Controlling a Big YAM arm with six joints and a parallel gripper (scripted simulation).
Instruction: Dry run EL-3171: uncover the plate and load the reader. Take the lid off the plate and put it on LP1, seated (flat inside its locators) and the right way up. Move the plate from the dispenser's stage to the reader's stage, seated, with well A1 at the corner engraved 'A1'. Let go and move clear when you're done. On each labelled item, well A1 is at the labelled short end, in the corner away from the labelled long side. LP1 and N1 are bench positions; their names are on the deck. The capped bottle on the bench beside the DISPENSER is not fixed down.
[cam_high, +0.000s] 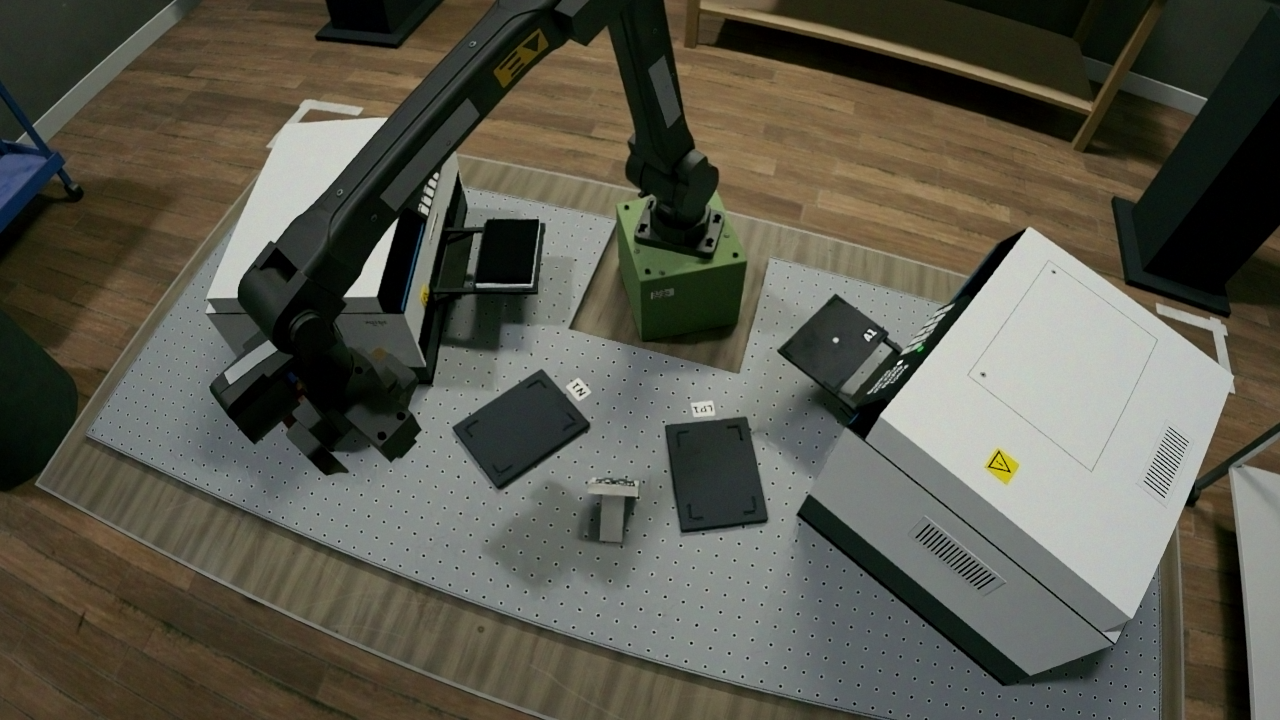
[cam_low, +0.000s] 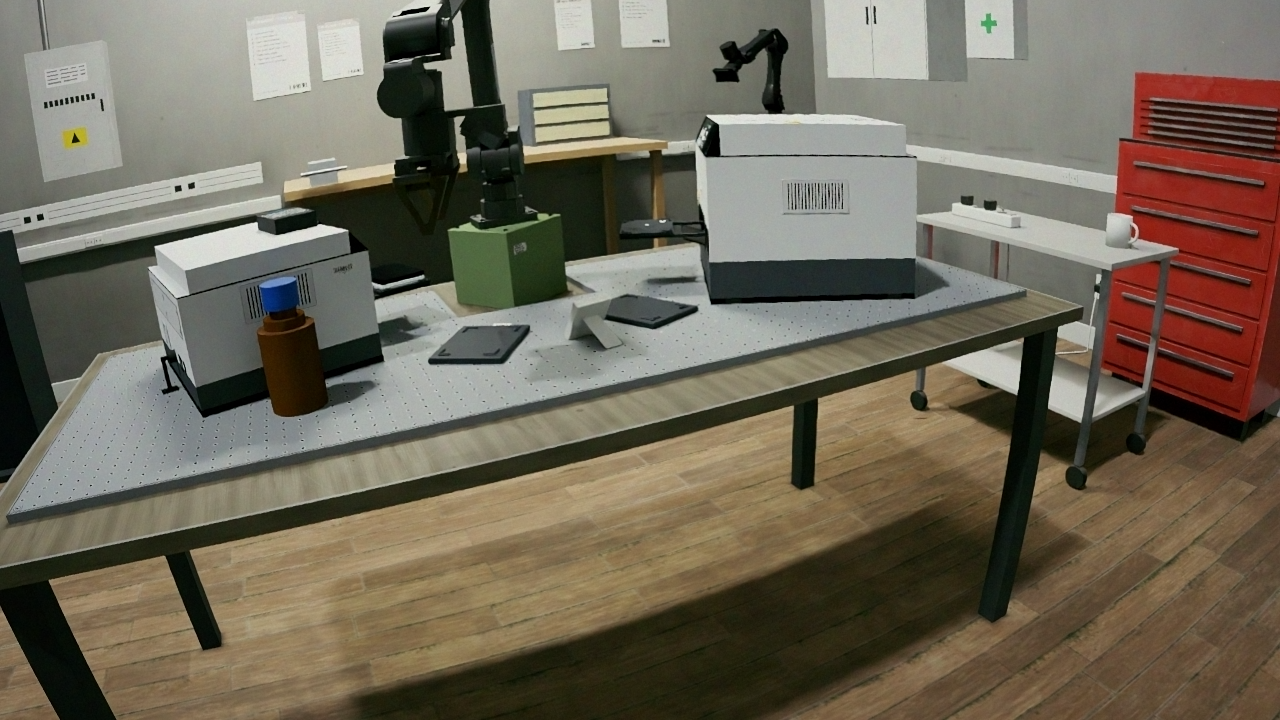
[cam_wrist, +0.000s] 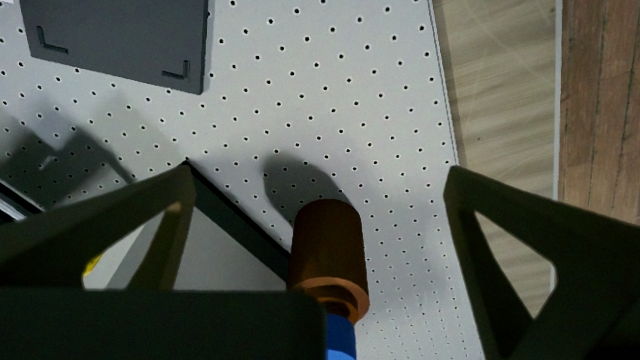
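My gripper (cam_high: 359, 445) (cam_low: 429, 223) (cam_wrist: 319, 179) is open and empty, high above the deck beside the dispenser (cam_high: 304, 201) (cam_low: 349, 304). The capped brown bottle (cam_low: 292, 367) (cam_wrist: 327, 240) stands upright below it, between the fingers in the wrist view but lower; the top view does not show it. The plate (cam_high: 508, 252) (cam_low: 399, 282) lies on the dispenser's stage, with a flat black top and pale edge; lid and plate cannot be told apart. The reader's stage (cam_high: 827, 344) (cam_low: 657, 229) is bare, with "A1" near its reader end. LP1 (cam_high: 716, 474) (cam_low: 651, 310) is bare.
N1 (cam_high: 521, 429) (cam_low: 478, 343) (cam_wrist: 120, 40) is a bare dark pad between dispenser and LP1. A small grey stand (cam_high: 612, 514) (cam_low: 590, 320) stands near LP1. The reader (cam_high: 1056, 358) (cam_low: 810, 223) is a large white box. The green arm base (cam_high: 684, 295) (cam_low: 505, 259) stands between the instruments.
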